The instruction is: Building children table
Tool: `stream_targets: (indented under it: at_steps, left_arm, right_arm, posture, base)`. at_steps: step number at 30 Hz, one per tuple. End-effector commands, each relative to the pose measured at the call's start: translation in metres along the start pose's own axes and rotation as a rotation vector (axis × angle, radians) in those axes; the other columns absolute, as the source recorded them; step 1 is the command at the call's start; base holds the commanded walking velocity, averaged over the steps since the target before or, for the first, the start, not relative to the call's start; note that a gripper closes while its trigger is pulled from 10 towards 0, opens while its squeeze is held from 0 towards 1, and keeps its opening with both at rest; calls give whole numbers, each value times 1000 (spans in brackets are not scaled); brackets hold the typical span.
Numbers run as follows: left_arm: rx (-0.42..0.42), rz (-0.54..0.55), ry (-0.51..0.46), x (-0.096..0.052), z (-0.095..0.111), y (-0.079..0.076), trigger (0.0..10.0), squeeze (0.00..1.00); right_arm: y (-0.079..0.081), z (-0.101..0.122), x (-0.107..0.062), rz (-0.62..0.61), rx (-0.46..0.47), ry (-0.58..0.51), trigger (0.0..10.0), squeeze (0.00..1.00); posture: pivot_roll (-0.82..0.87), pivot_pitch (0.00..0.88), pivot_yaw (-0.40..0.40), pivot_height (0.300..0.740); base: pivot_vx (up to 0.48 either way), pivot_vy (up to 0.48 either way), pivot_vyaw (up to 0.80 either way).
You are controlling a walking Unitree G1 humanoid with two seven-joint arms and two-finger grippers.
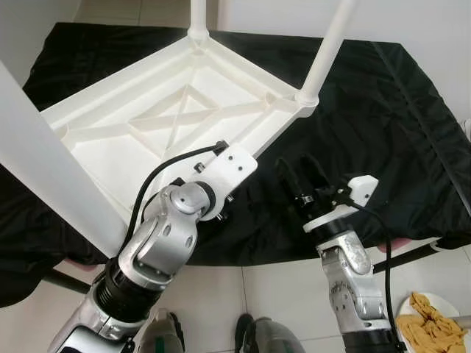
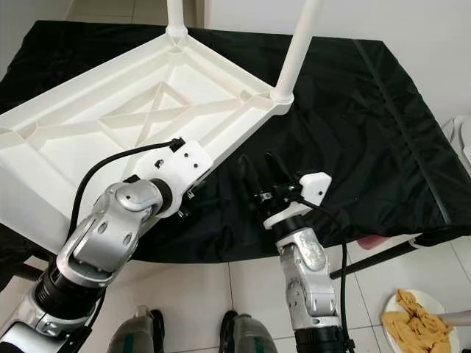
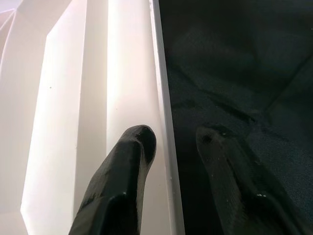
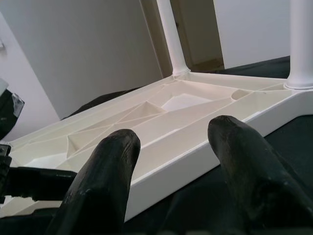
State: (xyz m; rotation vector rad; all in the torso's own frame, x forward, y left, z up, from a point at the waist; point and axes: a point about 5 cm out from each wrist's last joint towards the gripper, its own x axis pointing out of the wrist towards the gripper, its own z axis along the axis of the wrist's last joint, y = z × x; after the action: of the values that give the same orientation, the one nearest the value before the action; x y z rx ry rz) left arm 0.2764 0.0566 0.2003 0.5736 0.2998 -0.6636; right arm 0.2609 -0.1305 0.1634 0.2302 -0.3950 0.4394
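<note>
The white plastic children's table (image 1: 147, 125) lies upside down on a black cloth (image 1: 383, 125), with its ribbed underside facing up. Two white legs stand upright in corner sockets on the far side of the tabletop: one leg (image 1: 197, 16) at the far corner and a second leg (image 1: 330, 48) at the corner nearest the right pincer. A third white leg (image 1: 51, 173) crosses the near left of the head view at a slant, close to the camera.

The left pincer (image 3: 171, 161) is positioned at the near edge of the tabletop. Its fingers are apart and straddle the rim (image 3: 164, 122): one finger (image 3: 132, 161) rests over the white inner face of the rim, the other over the black cloth on the outer side. Contact between the fingers and the rim cannot be confirmed. The left wrist housing (image 1: 224, 176) sits directly above this edge.

The right pincer (image 1: 303, 176) is just beside the same near edge, on the cloth side, and points toward the tabletop. Its fingers (image 4: 105, 166) are apart and hold nothing. Ahead of it lies the tabletop rim; the socketed corner leg stands ahead and to its right side.

Behind the right pincer, on the tiled floor (image 1: 257, 294), a white plate (image 1: 441, 309) holds a yellow cloth (image 1: 427, 323). The robot's feet (image 1: 257, 334) show at the bottom edge.
</note>
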Motion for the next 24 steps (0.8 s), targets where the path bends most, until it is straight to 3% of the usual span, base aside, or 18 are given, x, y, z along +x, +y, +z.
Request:
stream_targets:
  at_steps: [1,12,22,23,24]
  left_arm:
    - [9,216,10,1,0,12,10000,0]
    - [89,220,126,7,-17,11,10000,0]
    - [110,207,126,10,-17,9,10000,0]
    - [117,207,125,10,-17,9,9333,0]
    - [122,205,126,10,-17,9,8000,0]
  right_arm:
    - [-3,-1,-5,5,-15,25,10000,0]
    - [-8,-1,-6,-5,-46,45,10000,0]
    - [-6,-2,-7,-11,-43,48,10000,0]
    - [-7,-2,-7,-11,-43,48,10000,0]
    - [-7,-1,-7,-12,-44,49,10000,0]
  posture:
    - [86,130,-59,740]
    - [77,117,-51,740]
    - [68,108,-45,740]
    - [66,106,-44,740]
    - [66,106,-44,740]
  base:
    - [0,0,0]
    - [0,0,0]
    - [0,0,0]
    - [0,0,0]
    - [0,0,0]
